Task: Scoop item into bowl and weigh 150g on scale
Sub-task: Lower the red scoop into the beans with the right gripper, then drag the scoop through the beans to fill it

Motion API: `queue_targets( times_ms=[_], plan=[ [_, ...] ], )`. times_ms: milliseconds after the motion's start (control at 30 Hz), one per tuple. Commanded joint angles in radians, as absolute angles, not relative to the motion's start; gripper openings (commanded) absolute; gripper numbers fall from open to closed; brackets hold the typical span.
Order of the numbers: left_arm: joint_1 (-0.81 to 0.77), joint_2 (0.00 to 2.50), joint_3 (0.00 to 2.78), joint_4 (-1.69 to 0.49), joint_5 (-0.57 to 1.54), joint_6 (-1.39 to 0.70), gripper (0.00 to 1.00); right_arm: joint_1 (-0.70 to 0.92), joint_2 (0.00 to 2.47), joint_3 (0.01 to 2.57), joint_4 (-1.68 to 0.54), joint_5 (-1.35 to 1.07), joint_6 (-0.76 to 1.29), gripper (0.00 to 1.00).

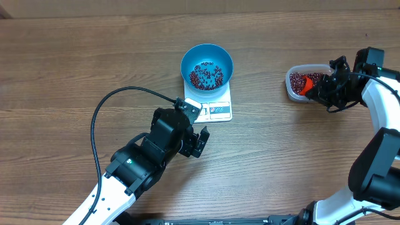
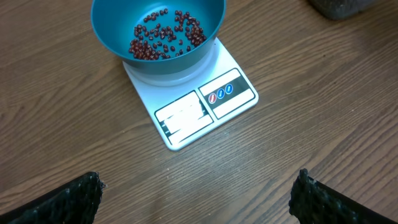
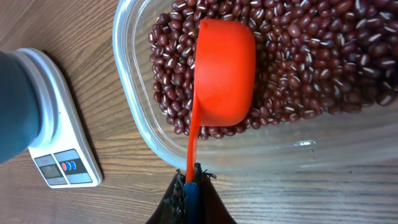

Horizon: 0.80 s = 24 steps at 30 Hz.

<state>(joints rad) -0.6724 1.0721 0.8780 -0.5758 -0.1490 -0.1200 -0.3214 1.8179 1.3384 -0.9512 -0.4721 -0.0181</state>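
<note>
The beans (image 3: 311,56) are tiny, hard, glossy and loose, so we judge they pour and roll freely, weigh next to nothing singly and would skitter if spilled; no pinching them, they go by scoop. Most sit heaped in the clear tub (image 3: 134,124), well to the right of the scale (image 2: 205,106); a thin layer lies in the blue bowl (image 2: 112,18), which stands on the scale's platform. The orange scoop (image 3: 224,71) looks like stiff, light plastic; we see the cup's outer side, lying on the beans in the tub, its inside hidden. The place to take hold is the thin handle end, and the right gripper (image 3: 191,183) has it there, jaws closed tight on the handle tip. We reckon a thin handle can twist in the pinch once the cup is loaded, so keep it level. The left gripper (image 2: 199,208) hovers over the counter (image 2: 311,124) on the display side of the scale, jaws spread wide, holding nothing. The bowl is smooth light plastic, likely to slide on the scale if bumped; grip it at the rim. Writing: a pale display panel with no digits readable, small oval button marks in red and blue beside it, and no brand or label legible anywhere.
</note>
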Motion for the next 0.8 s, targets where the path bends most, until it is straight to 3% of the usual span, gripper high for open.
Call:
queue_targets(
  times_ms=[0,767],
  plan=[
    [-0.668,1.079,0.877,-0.575,-0.138,-0.104,1.00,-0.331,1.854,1.328,-0.947,-0.499,-0.011,0.04],
    [-0.668,1.079,0.877,-0.575,-0.138,-0.104,1.00,-0.428,1.976,1.328,-0.928,-0.705,-0.035,0.04]
  ],
)
